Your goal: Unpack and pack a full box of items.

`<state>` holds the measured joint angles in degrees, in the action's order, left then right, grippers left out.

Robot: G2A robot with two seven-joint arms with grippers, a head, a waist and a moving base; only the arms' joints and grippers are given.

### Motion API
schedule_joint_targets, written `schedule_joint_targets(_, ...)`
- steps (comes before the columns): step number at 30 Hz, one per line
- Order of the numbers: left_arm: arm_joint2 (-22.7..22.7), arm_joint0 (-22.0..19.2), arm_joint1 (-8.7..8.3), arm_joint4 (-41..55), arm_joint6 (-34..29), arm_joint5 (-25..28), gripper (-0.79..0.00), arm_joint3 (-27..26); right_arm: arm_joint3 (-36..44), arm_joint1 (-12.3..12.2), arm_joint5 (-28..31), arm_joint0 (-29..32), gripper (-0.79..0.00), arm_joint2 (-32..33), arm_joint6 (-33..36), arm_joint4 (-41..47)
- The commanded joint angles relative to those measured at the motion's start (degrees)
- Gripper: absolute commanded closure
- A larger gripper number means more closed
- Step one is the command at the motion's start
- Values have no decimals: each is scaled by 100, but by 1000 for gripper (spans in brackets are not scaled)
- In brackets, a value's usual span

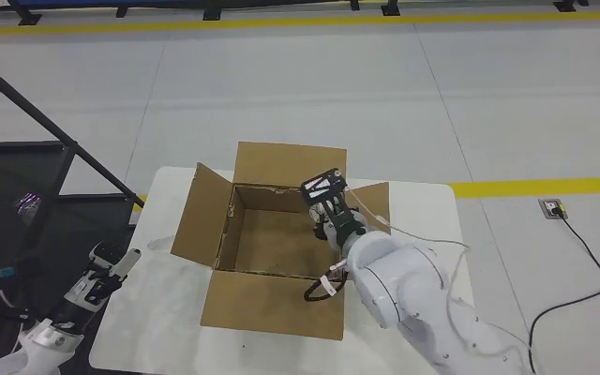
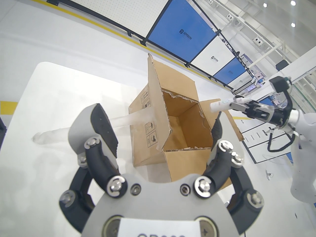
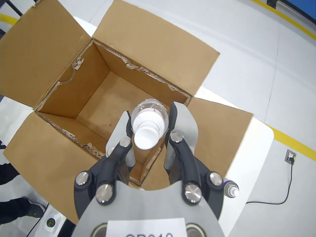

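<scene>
Now the right gripper [image 3: 151, 112] clamps a clear bottle [image 3: 147, 127] near its cap over the box [image 3: 158, 43]: light, slick, squashable plastic, I'd guess; left gripper [image 2: 158, 118] gapes wide.

Box [image 1: 272, 302]: plain brown cardboard in & out. Black handling symbols [image 2: 149, 127] printed on one side wall. Torn edges show paler brown corrugation.

Bottle [image 3: 148, 124]: clear body, white cap, white label.

R gripper [image 3: 150, 111]: black fingers, silver-grey plates, bright metal screws.

L gripper [image 2: 158, 117]: same scheme, w/ grey finger shells & black pads.

Arm [image 1: 398, 281]: white, w/ black cable [image 1: 317, 289] looped at wrist.

Table [image 1: 164, 309]: plain white, no pattern.

Floor [image 1: 375, 84]: pale grey. Yellow line [image 1: 525, 187] at 3 o'clock of box, a second yellow one far off at 12 o'clock.

Panels [image 2: 182, 33]: alternating white & blue, black frames.
</scene>
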<state>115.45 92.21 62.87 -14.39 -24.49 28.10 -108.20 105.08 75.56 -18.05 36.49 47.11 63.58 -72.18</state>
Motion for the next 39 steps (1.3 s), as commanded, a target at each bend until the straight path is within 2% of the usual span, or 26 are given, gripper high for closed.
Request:
schedule_joint_targets(1,0,0,0,0,0,0,-785,0,-664,184,-169,-354,0,-514,-77,43)
schedule_joint_targets(7,0,0,0,0,0,0,-785,0,-2175,779,-476,-1014,0,-1514,-410,500)
schedule_joint_targets(14,0,0,0,0,0,0,-785,0,-3741,1522,-756,-1508,0,-2230,-949,864)
schedule_joint_targets(21,0,0,0,0,0,0,-785,0,-5122,2167,-665,-1791,0,-2518,-1281,1220)
schedule_joint_targets(26,0,0,0,0,0,0,-785,0,-5866,2514,-581,-1913,0,-2548,-1483,1379)
schedule_joint_targets(27,0,0,0,0,0,0,-785,0,-5981,2568,-552,-1936,-43,-2541,-1518,1398)
schedule_joint_targets(28,0,0,0,0,0,0,-785,0,-6083,2617,-528,-1951,-259,-2535,-1548,1413)
schedule_joint_targets(29,0,0,0,0,0,0,-785,0,-6139,2647,-508,-1961,-388,-2530,-1562,1419)
schedule_joint_targets(32,0,0,0,0,0,0,-785,0,-6323,2755,-439,-2003,-622,-2492,-1602,1428)
schedule_joint_targets(34,0,0,0,0,0,0,-785,0,-6410,2810,-404,-2025,-723,-2436,-1633,1432)
schedule_joint_targets(35,0,0,0,0,0,0,-785,0,-6429,2822,-396,-2028,-748,-2423,-1638,1423)
schedule_joint_targets(39,0,0,0,0,0,0,-785,0,-6447,2866,-375,-2013,-785,-2330,-1657,1328)
